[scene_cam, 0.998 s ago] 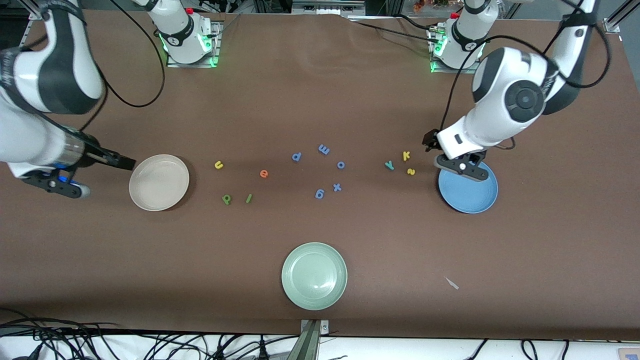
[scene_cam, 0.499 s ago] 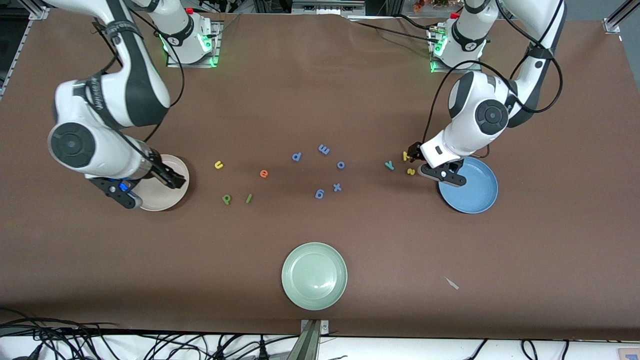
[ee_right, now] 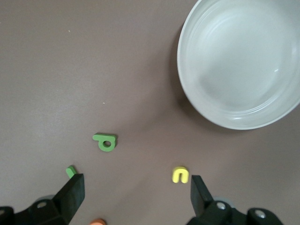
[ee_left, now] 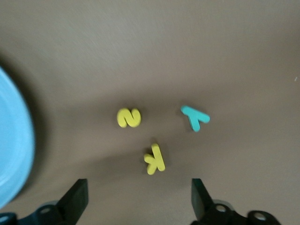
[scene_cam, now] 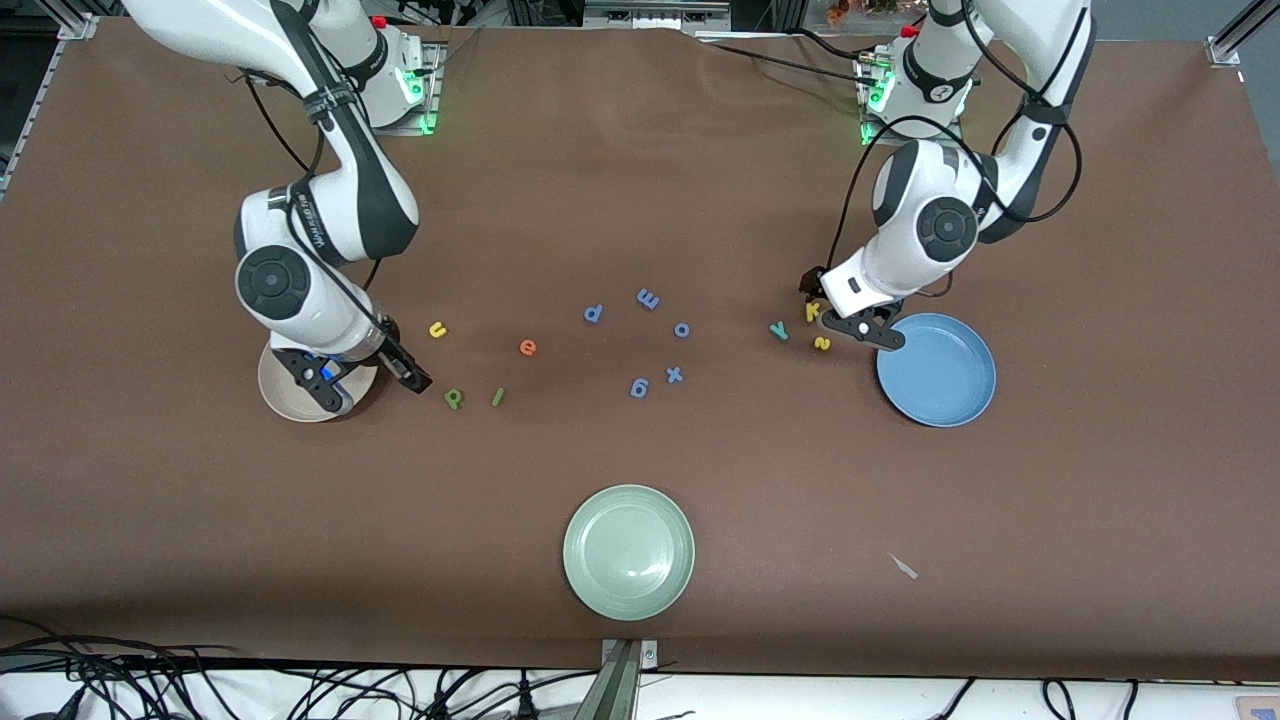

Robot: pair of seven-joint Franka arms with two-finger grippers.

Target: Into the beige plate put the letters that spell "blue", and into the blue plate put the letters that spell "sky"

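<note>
Over the yellow k (scene_cam: 812,311) (ee_left: 154,159) hangs my left gripper (scene_cam: 814,303) (ee_left: 138,199), open and holding nothing. Yellow s (scene_cam: 822,343) (ee_left: 128,117) and teal y (scene_cam: 779,330) (ee_left: 195,117) lie beside the k, close to the blue plate (scene_cam: 936,369) (ee_left: 14,154). My right gripper (scene_cam: 406,377) (ee_right: 136,194) is open and empty over the table between the beige plate (scene_cam: 278,395) (ee_right: 239,70) and the dark green b (scene_cam: 453,399) (ee_right: 105,142). Around it lie the yellow u (scene_cam: 437,330) (ee_right: 179,175), light green l (scene_cam: 497,397) (ee_right: 71,171) and orange e (scene_cam: 528,347) (ee_right: 97,221). The right arm hides part of the beige plate.
Several periwinkle-blue letters (scene_cam: 648,298) are scattered mid-table between the two letter groups. A pale green plate (scene_cam: 628,551) sits nearer the front camera. A small scrap (scene_cam: 904,567) lies toward the left arm's end.
Both arms swung in toward the middle. The right gripper crossed over the beige plate to the b and u. The left gripper moved from over the blue plate to over the k.
</note>
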